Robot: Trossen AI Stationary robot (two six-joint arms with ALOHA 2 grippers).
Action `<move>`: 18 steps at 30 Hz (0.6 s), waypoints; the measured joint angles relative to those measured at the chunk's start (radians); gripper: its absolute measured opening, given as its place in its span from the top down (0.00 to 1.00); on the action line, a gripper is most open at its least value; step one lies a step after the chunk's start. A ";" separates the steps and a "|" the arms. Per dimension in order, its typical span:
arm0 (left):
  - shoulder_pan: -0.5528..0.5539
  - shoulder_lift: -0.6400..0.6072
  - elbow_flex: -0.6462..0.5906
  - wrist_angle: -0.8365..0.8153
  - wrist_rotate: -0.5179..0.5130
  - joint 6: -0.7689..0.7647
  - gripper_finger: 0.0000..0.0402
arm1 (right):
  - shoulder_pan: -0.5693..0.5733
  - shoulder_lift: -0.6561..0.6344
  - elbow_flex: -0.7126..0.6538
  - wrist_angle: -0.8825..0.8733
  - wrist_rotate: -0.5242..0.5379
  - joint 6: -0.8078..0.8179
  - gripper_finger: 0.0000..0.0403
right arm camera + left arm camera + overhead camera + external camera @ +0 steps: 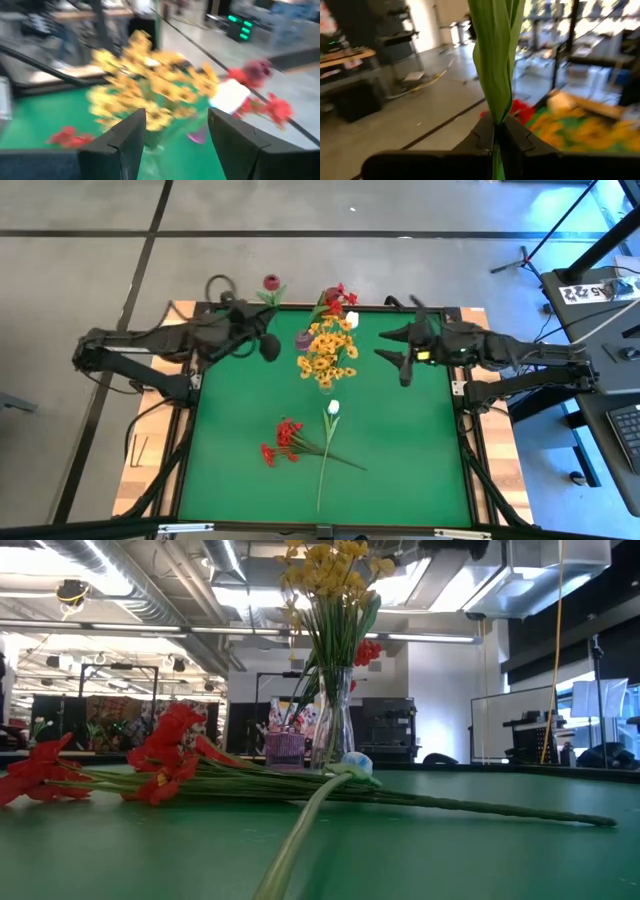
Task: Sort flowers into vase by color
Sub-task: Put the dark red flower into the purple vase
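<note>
My left gripper (262, 316) (496, 136) is at the table's far left corner, shut on a green-stemmed flower whose dark pink bud (271, 282) points past the far edge. My right gripper (394, 352) (177, 135) hovers open and empty right of the glass vase (335, 725), which holds the yellow sprays (326, 352) (150, 85). A small purple vase (303, 338) (285, 748) stands beside it. Red flowers and a white tulip (343, 302) stand at the far edge. A red spray (283, 440) (160, 755) and a white tulip (333, 408) lie flat on the mat. My left gripper pinches the flower between its two fingers at the leafy part of the stem (495, 107), below the bud. The green leaves rise straight out from between the fingertips (515, 135). The flower is lifted clear of the table; the stem behind the fingers is hidden.
The green mat (400, 450) has bare room on its right half and near the front edge. The tulip's long stem (300, 830) runs toward the near edge. The glass vase and the purple vase stand between the two grippers. Tripods and a desk stand on the right, off the table.
</note>
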 joint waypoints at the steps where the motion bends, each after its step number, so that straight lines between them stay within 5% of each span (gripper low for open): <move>1: 0.028 0.014 -0.006 -0.003 0.006 0.000 0.98 | 0.000 0.008 0.000 -0.014 0.027 0.000 0.47; 8: 0.202 0.145 -0.021 0.033 0.181 0.019 0.98 | 0.000 0.055 0.000 -0.070 0.160 -0.002 0.47; 18: 0.287 0.291 -0.021 0.257 0.298 0.104 0.98 | 0.000 0.077 -0.005 -0.157 0.229 0.016 0.47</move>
